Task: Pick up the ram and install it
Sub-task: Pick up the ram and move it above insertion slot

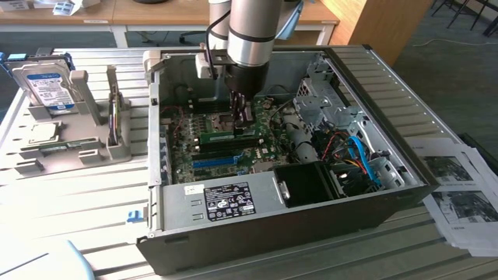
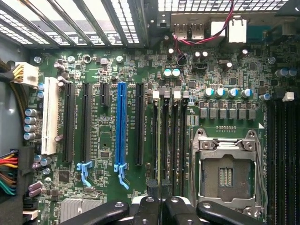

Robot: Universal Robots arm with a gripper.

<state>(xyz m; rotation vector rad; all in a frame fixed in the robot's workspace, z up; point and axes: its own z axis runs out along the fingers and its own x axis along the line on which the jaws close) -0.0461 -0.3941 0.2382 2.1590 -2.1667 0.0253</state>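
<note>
The ram (image 1: 218, 137) is a thin green stick standing on edge over the black memory slots of the motherboard, inside the open computer case (image 1: 257, 221). In the wrist view the ram (image 2: 159, 140) appears edge-on as a narrow line between two black slots. My gripper (image 1: 244, 119) reaches straight down into the case. Its two dark fingers sit close together on either side of the stick's edge, so the gripper (image 2: 160, 190) is shut on the ram. I cannot tell whether the stick is pressed fully down into a slot.
A long blue slot (image 2: 121, 124) and black slots run parallel beside the memory slots; the CPU socket (image 2: 225, 173) lies on the other side. Cables and a black fan shroud (image 1: 311, 184) crowd the case. Outside, a grey holder (image 1: 66, 154) carries a hard drive (image 1: 46, 84). Papers (image 1: 459, 186) lie at the exterior view's right.
</note>
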